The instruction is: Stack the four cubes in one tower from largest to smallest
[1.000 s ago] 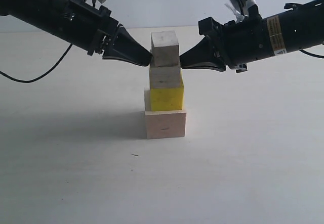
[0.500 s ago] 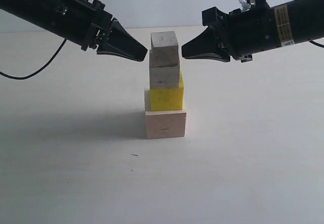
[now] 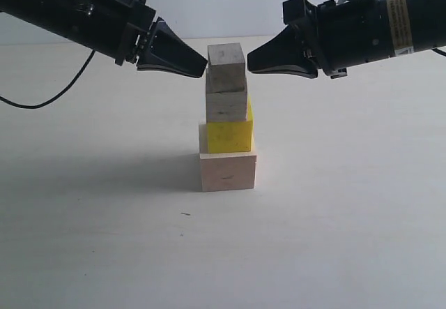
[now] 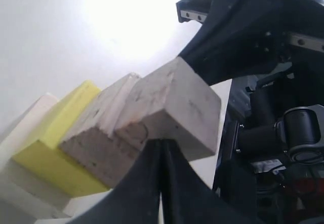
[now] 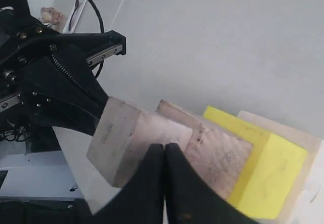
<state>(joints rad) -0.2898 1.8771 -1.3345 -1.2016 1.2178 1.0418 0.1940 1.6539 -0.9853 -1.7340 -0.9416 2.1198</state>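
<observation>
One tower stands near the middle of a pale, matt off-white desk. It has the large pale cube at the bottom, the yellow cube on it, then the medium pale cube, and the small pale cube on top. A plain whitish wall closes the room behind. A black cable trails over the desk at the left, and a tiny dark speck lies in front of the tower. The left fingers and right fingers are each pressed together and grip nothing, their tips just beside the small pale cube on either side. A yellow label on the right arm carries print too small to read.
</observation>
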